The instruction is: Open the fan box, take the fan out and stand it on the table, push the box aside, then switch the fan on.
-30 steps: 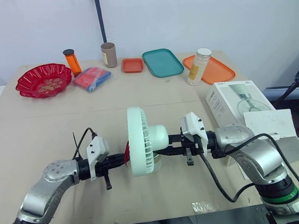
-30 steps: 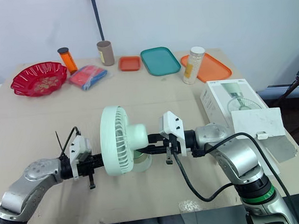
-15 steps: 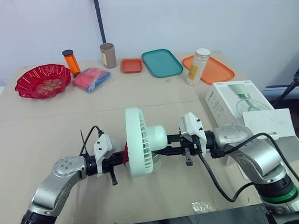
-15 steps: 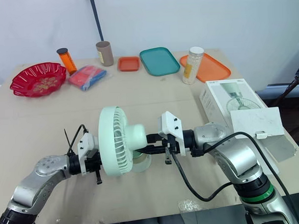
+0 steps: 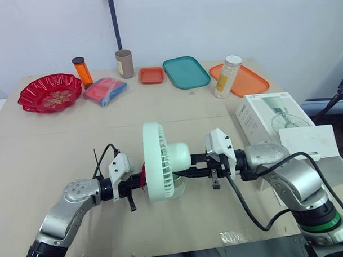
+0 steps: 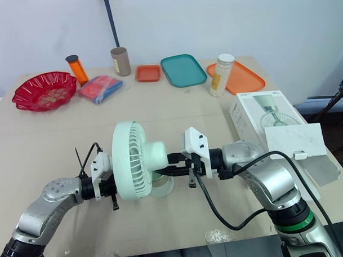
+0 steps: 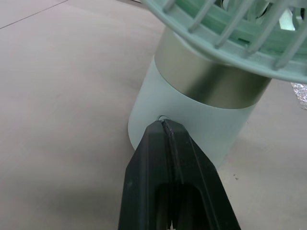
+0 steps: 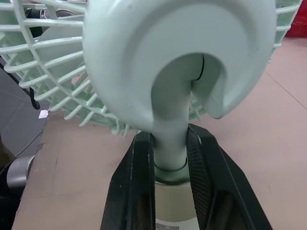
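The pale green fan [image 5: 161, 162] stands upright on the table's middle, grille facing my left. My right gripper [image 8: 170, 136] is shut on the fan's neck just above the base, one black finger on each side. My left gripper [image 7: 163, 125] is shut with nothing in it, and its joined tips touch the front of the fan's round base [image 7: 192, 110] below the gold band. In the head views it reaches in under the grille [image 5: 141, 183]. The white fan box [image 5: 270, 122] lies at the right with its flap [image 5: 310, 141] open.
Along the far edge stand a red bowl [image 5: 50, 92], an orange bottle [image 5: 83, 71], a brown cup [image 5: 124, 63], a red-blue packet [image 5: 105, 89], a small orange tray [image 5: 151, 75], a teal tray [image 5: 186, 71], a white bottle [image 5: 229, 76] and an orange tray [image 5: 243, 80].
My left arm has moved right, bringing its shut gripper up to the fan's base. The right gripper has kept its hold on the neck; the fan stands in about the same place.
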Robot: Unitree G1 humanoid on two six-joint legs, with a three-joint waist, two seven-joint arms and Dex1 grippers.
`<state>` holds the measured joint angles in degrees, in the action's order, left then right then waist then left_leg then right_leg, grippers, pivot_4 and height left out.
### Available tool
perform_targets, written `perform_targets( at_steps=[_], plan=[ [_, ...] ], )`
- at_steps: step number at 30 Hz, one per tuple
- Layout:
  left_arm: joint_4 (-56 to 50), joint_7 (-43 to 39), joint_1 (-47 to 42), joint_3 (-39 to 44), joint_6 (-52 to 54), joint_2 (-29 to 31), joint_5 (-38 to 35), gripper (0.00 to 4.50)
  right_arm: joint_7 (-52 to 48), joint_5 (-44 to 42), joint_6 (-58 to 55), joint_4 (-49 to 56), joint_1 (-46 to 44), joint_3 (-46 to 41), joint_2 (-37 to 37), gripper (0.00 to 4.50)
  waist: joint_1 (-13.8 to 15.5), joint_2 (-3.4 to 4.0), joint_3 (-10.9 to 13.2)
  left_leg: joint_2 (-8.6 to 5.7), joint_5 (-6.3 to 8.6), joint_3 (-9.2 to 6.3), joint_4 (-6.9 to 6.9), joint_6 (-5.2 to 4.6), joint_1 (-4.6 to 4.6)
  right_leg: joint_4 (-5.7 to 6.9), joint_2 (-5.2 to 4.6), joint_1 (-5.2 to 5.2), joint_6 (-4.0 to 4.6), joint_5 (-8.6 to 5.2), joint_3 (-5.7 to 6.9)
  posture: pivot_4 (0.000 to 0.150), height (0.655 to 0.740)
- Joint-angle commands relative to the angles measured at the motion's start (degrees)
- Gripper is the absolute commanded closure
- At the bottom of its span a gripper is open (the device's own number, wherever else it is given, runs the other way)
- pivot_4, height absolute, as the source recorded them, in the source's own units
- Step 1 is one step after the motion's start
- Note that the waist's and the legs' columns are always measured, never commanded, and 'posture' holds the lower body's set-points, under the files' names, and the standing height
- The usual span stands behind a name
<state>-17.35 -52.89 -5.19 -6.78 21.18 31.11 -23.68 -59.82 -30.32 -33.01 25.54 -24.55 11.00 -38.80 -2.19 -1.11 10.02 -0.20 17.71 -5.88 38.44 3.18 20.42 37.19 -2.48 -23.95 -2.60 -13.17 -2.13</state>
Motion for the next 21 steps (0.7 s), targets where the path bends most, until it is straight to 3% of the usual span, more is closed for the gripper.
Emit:
perform_targets(
  at_steps=[1,21],
  plan=[
    [-1.69,-0.54,0.2,-0.37,-0.49,-0.14,-0.64,4.45,0.22,0.38,-0.02,1.46,-0.39,0.35,0.0,4.14,0.0,0.0,0.0,0.0,0.0,0.0,0.0,0.0,0.0,0.0,0.0,0.0,0.0,0.0,0.0,0.15,0.74],
    [-1.86,-0.39,-0.11,-0.39,-0.51,-0.34,-0.65,4.45,0.59,1.07,0.41,1.27,-0.38,0.78,0.51,4.14,0.04,0.01,-0.01,0.0,0.0,-0.01,0.0,0.0,-0.01,0.0,0.0,0.01,0.0,0.0,0.0,0.15,0.74]
  ],
)
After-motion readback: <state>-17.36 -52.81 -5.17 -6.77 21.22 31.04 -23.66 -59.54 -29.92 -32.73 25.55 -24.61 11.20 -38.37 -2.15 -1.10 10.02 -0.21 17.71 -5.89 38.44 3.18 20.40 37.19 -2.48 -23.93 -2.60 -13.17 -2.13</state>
